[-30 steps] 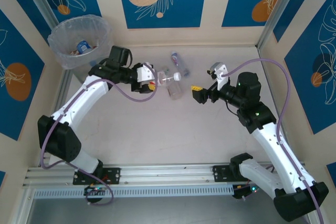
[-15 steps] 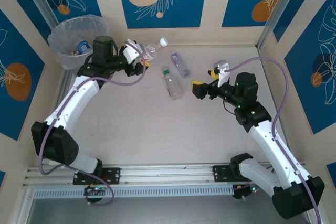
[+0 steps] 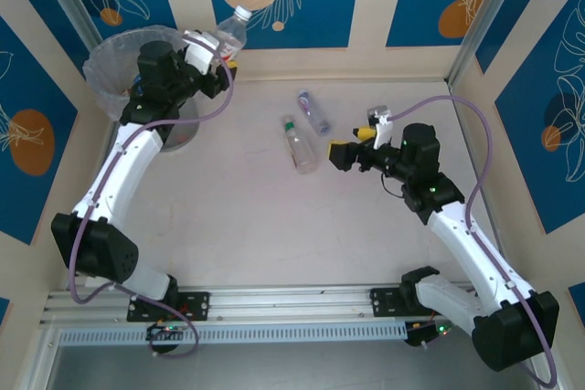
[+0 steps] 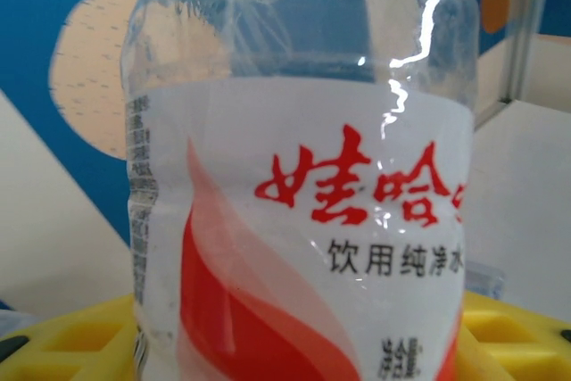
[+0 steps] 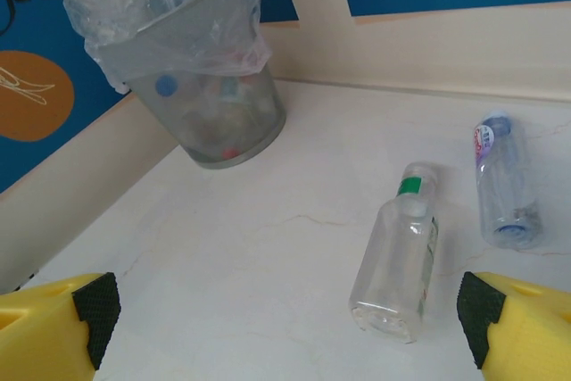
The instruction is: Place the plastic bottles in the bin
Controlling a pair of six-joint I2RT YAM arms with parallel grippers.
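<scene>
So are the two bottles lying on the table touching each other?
Apart. The right wrist view shows bare table between the green-banded bottle and the blue-tipped bottle.

Two slim white-and-black arms, each tipped with a yellow claw.
The left arm (image 3: 119, 171) and right arm (image 3: 475, 253) share one build: smooth white shells on the long links, chunky black housings at the joints, and a black base mount (image 3: 174, 303) at the foot. A lilac cable (image 3: 484, 148) hangs in a loose loop outside each arm, from base to wrist. A white block (image 3: 379, 119) sits on top of each black wrist. The left claw (image 3: 224, 66) and right claw (image 3: 340, 154) have blocky yellow fingers (image 5: 522, 332) with recessed pockets moulded in; the right claw's inner pads (image 5: 96, 310) are black. A small green light (image 3: 441, 328) glows by the right arm's base.
</scene>
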